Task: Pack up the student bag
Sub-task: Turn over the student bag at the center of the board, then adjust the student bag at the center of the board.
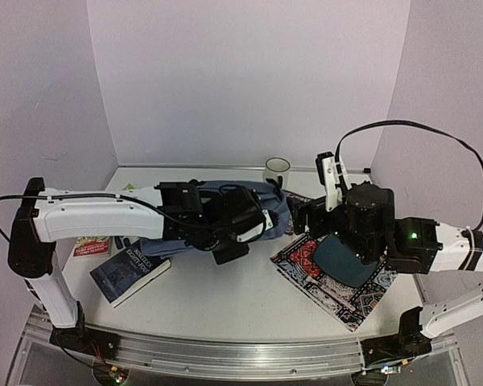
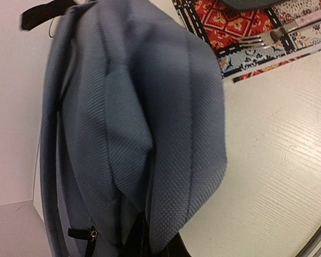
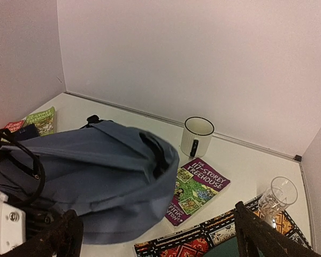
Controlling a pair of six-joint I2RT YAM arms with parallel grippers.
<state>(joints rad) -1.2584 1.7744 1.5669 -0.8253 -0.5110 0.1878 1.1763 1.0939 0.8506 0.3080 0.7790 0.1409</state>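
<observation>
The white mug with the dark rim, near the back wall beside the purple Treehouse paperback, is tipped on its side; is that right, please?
Not quite: the white mug with the dark rim stands upright, mouth up, as the right wrist view shows. It is indeed near the back wall beside the purple Treehouse paperback.

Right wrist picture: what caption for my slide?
Blue student bag with a white mug, a book and a glass nearby.

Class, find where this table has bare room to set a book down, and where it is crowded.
Widest bare patch: front middle of the table, bordered by the blue book, the bag and the mat. A narrower strip lies between bag and back wall, left of the mug. Crowded: around the mat on the right.
</observation>
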